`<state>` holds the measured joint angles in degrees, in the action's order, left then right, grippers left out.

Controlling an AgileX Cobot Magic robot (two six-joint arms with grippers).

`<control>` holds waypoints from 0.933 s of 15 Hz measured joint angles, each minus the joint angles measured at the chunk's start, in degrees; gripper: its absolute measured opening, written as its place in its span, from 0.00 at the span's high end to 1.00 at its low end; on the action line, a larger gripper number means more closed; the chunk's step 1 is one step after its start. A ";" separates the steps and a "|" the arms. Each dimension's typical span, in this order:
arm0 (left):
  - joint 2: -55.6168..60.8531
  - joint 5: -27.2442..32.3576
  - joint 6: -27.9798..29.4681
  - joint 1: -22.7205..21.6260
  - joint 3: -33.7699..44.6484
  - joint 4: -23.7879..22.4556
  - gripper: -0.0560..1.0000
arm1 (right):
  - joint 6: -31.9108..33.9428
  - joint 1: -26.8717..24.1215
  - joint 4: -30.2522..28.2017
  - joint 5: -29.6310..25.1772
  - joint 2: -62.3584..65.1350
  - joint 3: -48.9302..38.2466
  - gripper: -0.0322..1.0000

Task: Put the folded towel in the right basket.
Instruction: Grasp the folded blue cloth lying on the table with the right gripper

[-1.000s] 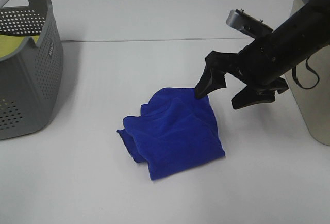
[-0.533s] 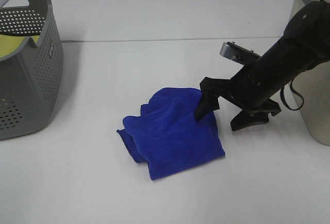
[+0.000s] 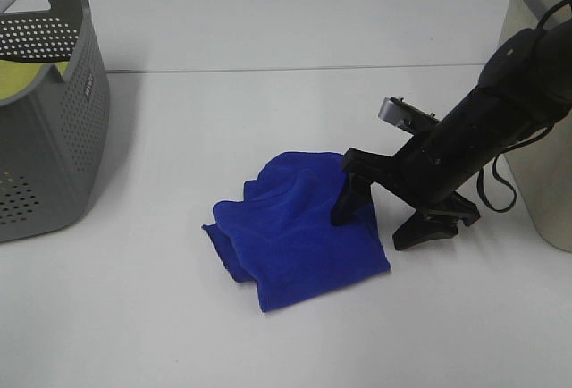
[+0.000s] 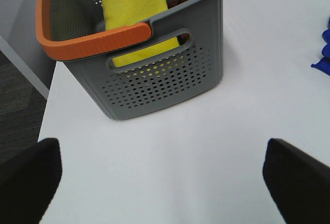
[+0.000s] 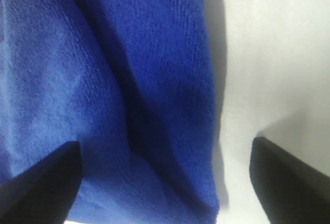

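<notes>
Towel [image 3: 299,236] blue, rumpled, loosely folded on table [image 3: 268,120]; right gripper [image 3: 368,232] jaws spread astride its edge.

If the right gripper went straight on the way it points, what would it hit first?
Probably the blue towel: the open right gripper straddles its edge, one finger over the cloth, the other over the bare table. Whether it already touches is unclear.

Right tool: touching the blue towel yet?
Touching. The exterior high view shows one finger of the open right tool pressed onto the edge of the blue towel; the other finger is off the cloth.
</notes>
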<state>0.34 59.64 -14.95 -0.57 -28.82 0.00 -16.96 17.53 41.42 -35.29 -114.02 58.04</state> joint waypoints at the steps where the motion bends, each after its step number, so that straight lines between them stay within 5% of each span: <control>1: 0.00 0.00 0.00 0.00 0.00 0.00 0.01 | 0.00 0.00 0.40 -0.29 0.00 0.00 0.13; 8: 0.00 0.00 0.00 0.00 0.00 0.00 0.01 | 0.00 2.41 3.72 -1.55 -0.06 0.00 0.13; 12: 0.00 0.00 0.00 0.00 0.00 0.00 0.01 | 3.04 5.27 3.61 3.27 -0.11 0.00 0.14; 14: 0.00 0.00 0.00 0.00 0.00 0.00 0.01 | 5.79 5.27 1.03 4.24 -0.52 0.00 0.24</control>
<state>0.34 59.64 -14.95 -0.57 -28.82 0.00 -11.17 22.80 42.46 -31.05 -114.53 58.04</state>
